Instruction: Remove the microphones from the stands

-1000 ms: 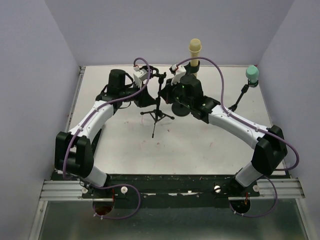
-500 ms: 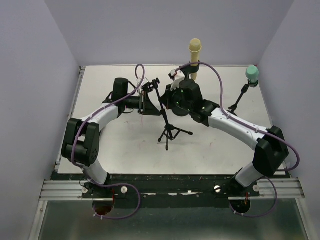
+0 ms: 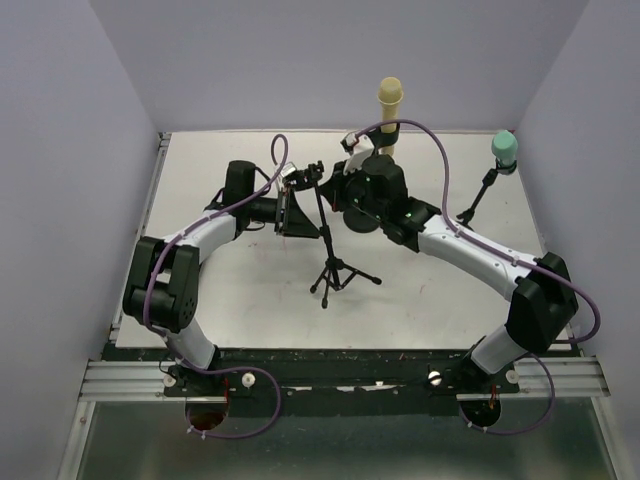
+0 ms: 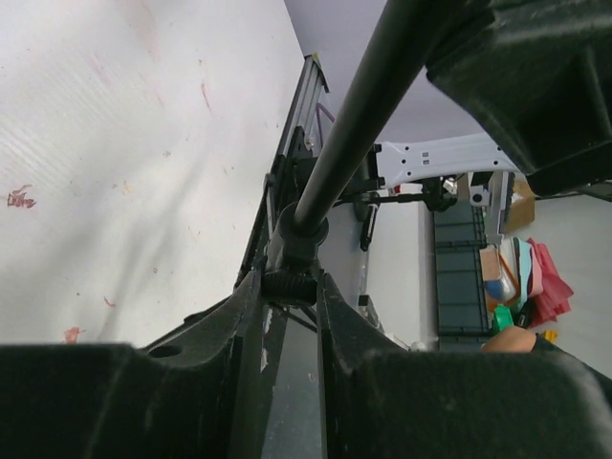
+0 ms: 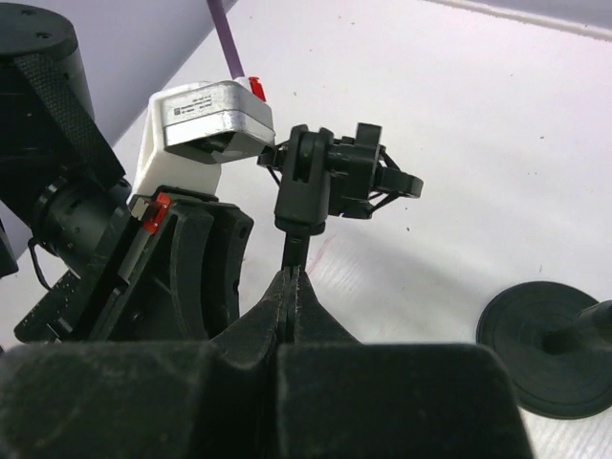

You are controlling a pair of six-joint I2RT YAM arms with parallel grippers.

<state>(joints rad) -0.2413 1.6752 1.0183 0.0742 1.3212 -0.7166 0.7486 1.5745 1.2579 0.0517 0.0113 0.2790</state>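
Altogether two microphones, three stands and two arms share the white table (image 3: 250, 300). At the left, the left gripper (image 3: 296, 208) is clamped on the pole of the one tripod stand (image 3: 326, 228). That pole leans slightly left and carries a black clip (image 5: 335, 177) on top. Next, the right gripper (image 5: 290, 283) has its jaws pressed together just under that clip; whether they pinch its stem I cannot tell. Behind it, the cream microphone (image 3: 390, 98) sits upright in its holder near the back wall, long axis vertical, head up. Farthest right, the green microphone (image 3: 505, 148) tops a thin slanted stand (image 3: 478, 200), its head up too.
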